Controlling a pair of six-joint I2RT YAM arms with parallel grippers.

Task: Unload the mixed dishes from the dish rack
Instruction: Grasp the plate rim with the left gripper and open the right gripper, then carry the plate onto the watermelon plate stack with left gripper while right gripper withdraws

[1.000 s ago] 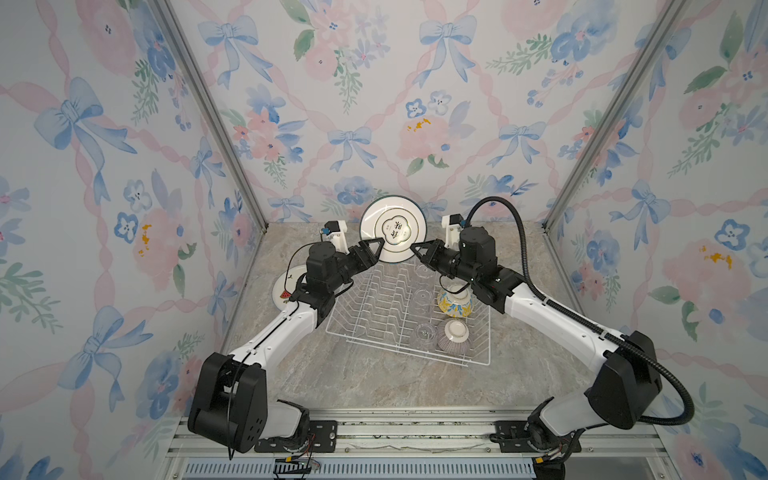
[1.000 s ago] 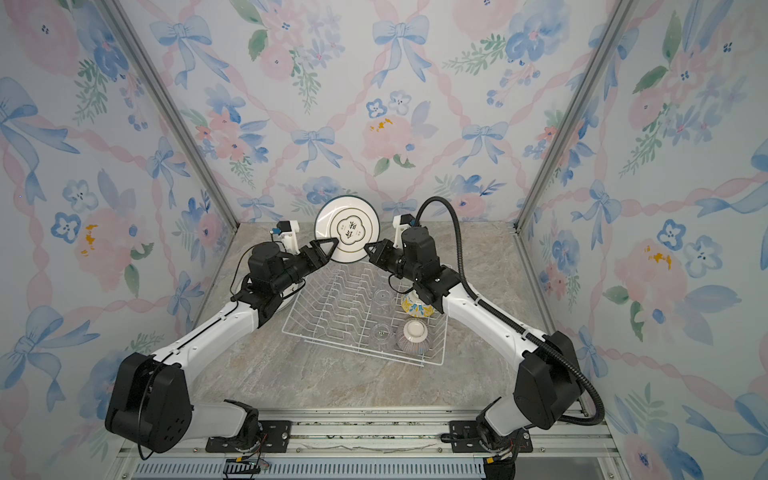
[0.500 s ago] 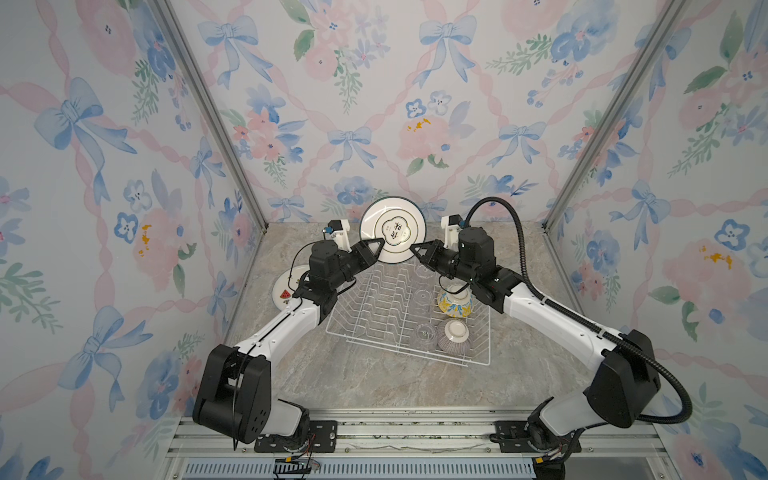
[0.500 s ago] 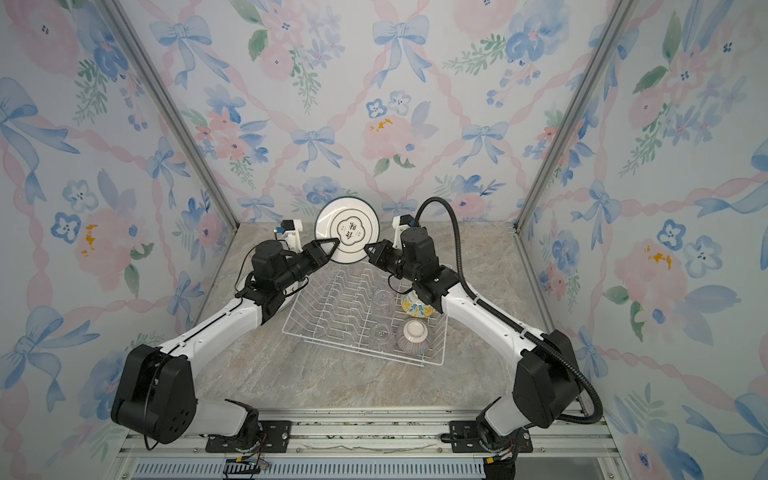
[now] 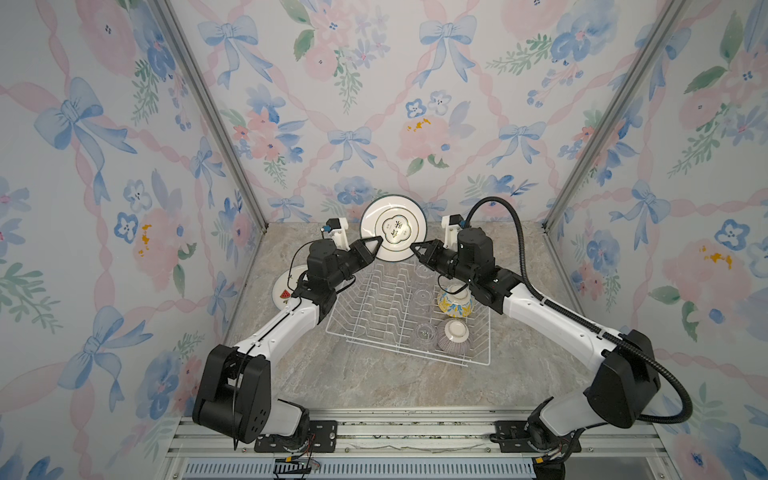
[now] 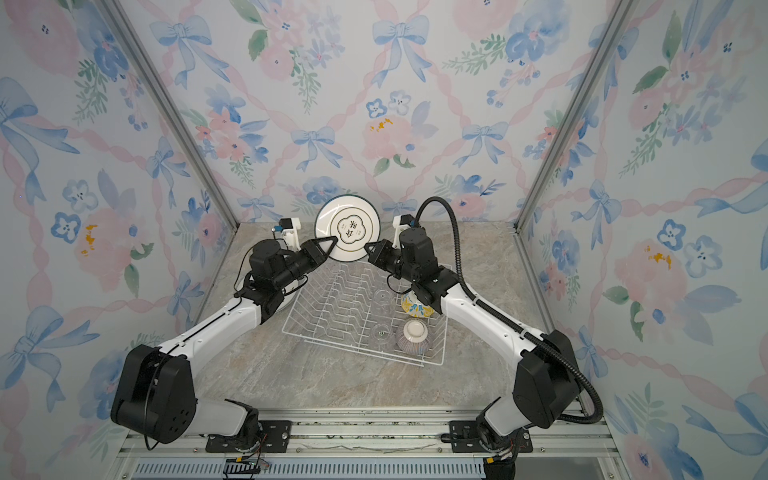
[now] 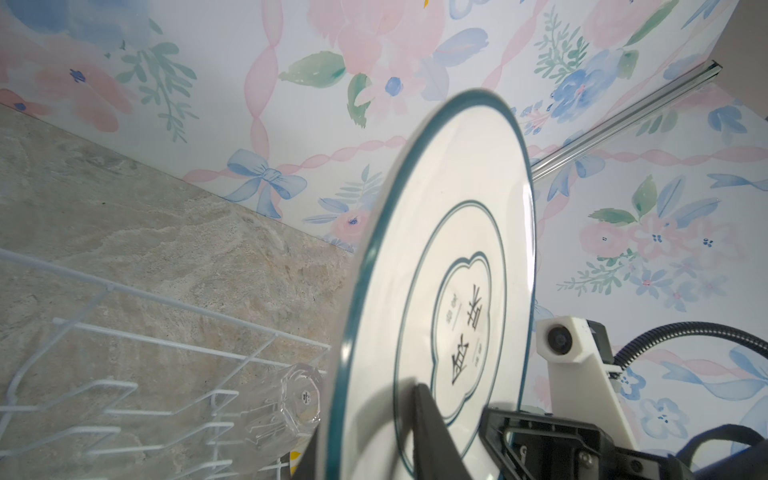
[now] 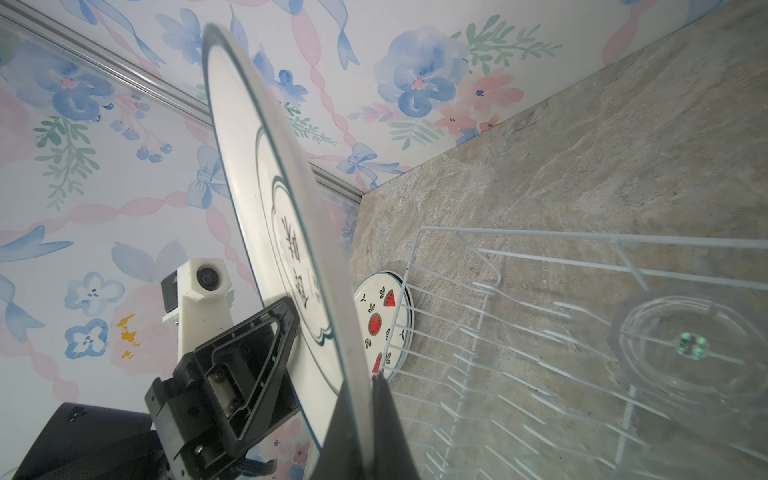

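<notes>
A white plate (image 5: 392, 232) (image 6: 347, 232) with a dark rim band and a dark emblem stands on edge in the air above the far end of the dish rack (image 5: 399, 350) (image 6: 357, 352). My right gripper (image 5: 415, 248) (image 8: 361, 386) is shut on its right rim. My left gripper (image 5: 376, 245) (image 7: 365, 419) is shut on its left rim, with one finger (image 7: 428, 415) lying on the plate's face and the other behind it. Left in the rack are three clear glasses (image 5: 424, 332), a yellow-blue floral bowl (image 5: 455, 301) and an upturned grey-striped bowl (image 5: 455, 336).
A stack of watermelon-patterned plates (image 5: 284, 293) (image 8: 380, 324) lies flat on the marble table (image 5: 374, 382) just left of the rack, partly under my left arm. Floral walls close in the back and both sides.
My left gripper has narrowed onto the plate's left rim. The plate and my right gripper have stayed where they were.
</notes>
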